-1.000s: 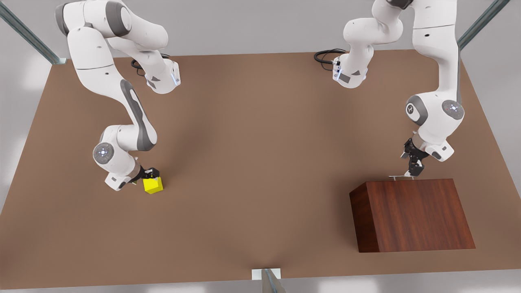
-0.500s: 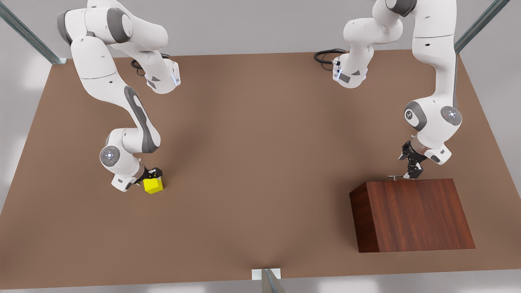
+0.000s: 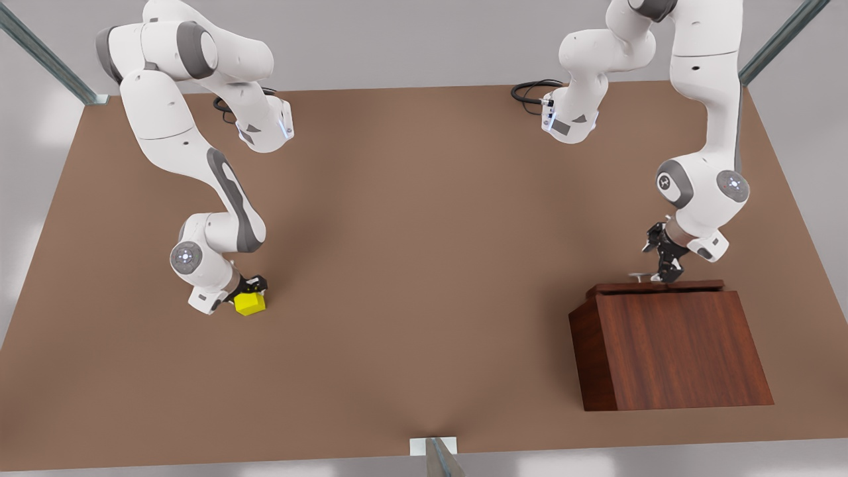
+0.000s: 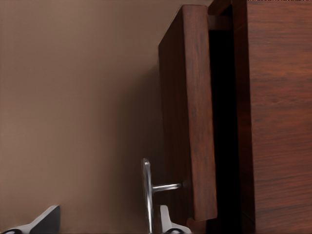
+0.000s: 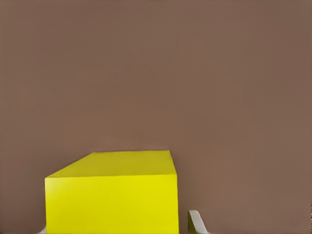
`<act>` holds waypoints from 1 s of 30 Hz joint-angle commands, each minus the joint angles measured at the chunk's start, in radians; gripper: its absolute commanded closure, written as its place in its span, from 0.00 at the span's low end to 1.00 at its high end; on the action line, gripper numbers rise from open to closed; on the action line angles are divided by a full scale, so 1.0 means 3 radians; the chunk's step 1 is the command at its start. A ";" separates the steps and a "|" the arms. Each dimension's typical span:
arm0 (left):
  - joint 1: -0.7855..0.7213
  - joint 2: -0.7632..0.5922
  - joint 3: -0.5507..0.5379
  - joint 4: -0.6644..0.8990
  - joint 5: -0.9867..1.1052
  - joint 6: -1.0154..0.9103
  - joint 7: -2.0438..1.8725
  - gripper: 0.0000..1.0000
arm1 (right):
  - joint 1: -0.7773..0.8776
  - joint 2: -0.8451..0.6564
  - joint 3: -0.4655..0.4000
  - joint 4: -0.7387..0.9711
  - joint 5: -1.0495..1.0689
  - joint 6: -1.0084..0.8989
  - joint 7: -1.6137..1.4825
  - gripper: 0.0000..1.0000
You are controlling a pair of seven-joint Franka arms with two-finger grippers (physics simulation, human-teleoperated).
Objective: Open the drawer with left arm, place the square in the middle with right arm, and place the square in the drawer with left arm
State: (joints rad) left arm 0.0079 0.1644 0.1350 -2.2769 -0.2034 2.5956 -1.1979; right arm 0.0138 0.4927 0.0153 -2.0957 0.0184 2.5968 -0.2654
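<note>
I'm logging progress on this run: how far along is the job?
Nothing is finished. In hand: the left gripper is at the silver handle, and the drawer stands slightly out of the cabinet. The right gripper is down around the yellow square, which sits at its start. Left: move the square to the middle, then into the drawer.

Drawer slightly open, fingers beside its handle.
</note>
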 commanded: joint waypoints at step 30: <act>-0.0042 -0.1146 0.0138 -0.0668 0.0054 -0.0655 -0.0174 0.00 | 0.2418 0.0791 0.0107 0.2261 0.0087 -0.0879 0.4238 0.41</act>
State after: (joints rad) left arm -0.0131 -0.2061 0.1764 -2.4703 -0.1907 2.3819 -1.2489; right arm 0.7636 0.7761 0.0476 -1.3457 0.0458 2.3289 1.0665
